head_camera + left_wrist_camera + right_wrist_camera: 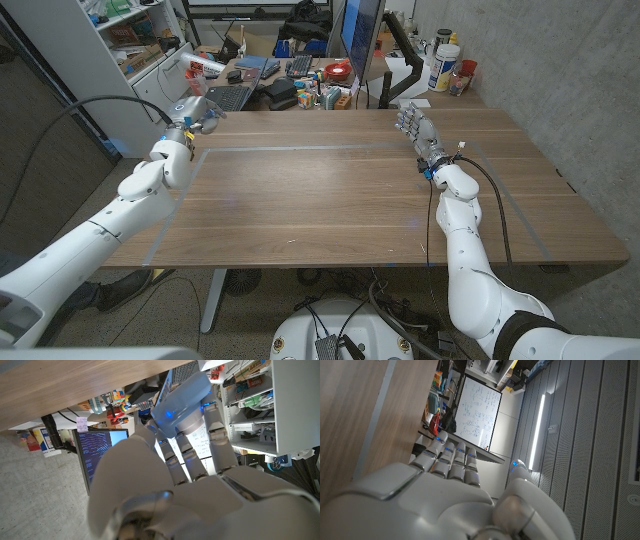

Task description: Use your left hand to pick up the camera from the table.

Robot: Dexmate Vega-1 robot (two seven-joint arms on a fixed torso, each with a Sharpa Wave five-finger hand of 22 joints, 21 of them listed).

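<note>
Although the task names a camera, none lies on the brown wooden worktop (330, 190); the left robot hand (196, 113) at its far corner grips a pale blue-white object (182, 402).

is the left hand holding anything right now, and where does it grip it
Yes. The left hand holds the camera, a pale blue-grey body, between its thumb and fingers, lifted off the wooden table. The right hand holds nothing.
</note>
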